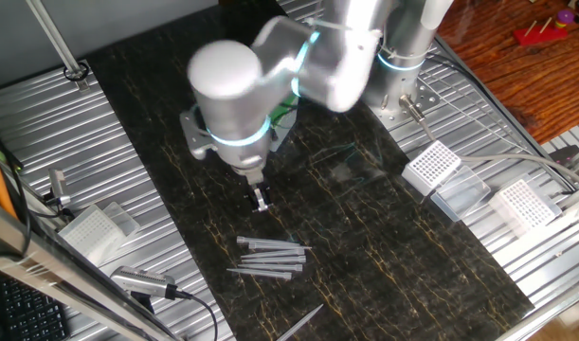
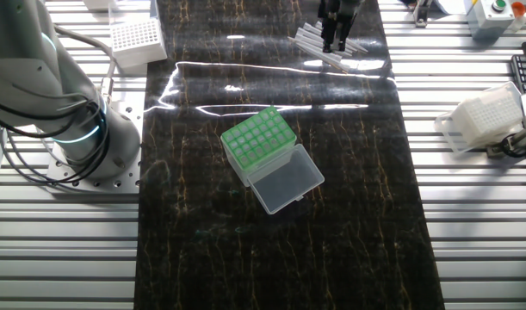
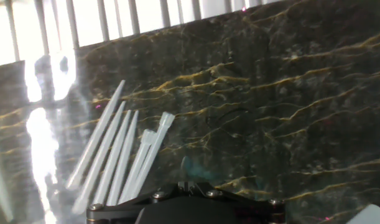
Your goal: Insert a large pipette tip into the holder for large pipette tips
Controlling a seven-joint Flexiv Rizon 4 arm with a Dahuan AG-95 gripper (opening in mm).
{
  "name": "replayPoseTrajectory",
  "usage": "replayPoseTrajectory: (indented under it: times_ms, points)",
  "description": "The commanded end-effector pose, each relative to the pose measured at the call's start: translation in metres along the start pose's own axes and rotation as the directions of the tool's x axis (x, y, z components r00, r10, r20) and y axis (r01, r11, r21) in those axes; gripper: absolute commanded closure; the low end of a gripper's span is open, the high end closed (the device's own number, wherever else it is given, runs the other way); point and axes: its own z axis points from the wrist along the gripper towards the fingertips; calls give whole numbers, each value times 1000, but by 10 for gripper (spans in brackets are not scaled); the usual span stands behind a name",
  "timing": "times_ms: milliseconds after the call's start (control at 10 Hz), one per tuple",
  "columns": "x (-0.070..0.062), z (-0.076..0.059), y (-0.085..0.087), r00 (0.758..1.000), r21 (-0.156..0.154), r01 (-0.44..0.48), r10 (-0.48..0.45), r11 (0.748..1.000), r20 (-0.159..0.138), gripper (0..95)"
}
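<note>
Our jaws stood pressed together; the gripper (image 1: pixel 261 201) held nothing and hung just short of the loose tips (image 1: pixel 270 259) on the dark table (image 1: pixel 412 265). We judged it best to drop squarely across one outer tip (image 3: pixel 95 138), clear of its neighbours, since the green-topped holder (image 2: pixel 259 143) sat well apart.

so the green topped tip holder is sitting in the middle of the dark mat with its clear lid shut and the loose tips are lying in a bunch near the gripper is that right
Not quite: the lid is open, not shut. The other fixed view shows the holder mid-mat with its green grid uncovered and the clear lid swung down flat on the mat beside it. The rest holds: the loose tips lie bunched close to the gripper.
</note>
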Motion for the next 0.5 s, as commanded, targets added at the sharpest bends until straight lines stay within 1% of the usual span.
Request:
replayPoseTrajectory:
  times_ms: [100, 300, 500]
  points:
    - [1, -1, -2, 1000, 23, -10, 9, 1000, 20, 950]
    - [1, -1, -2, 1000, 24, 0, 0, 1000, 14, 950]
    - [1, -1, -2, 1000, 24, 13, -13, 1000, -9, 950]
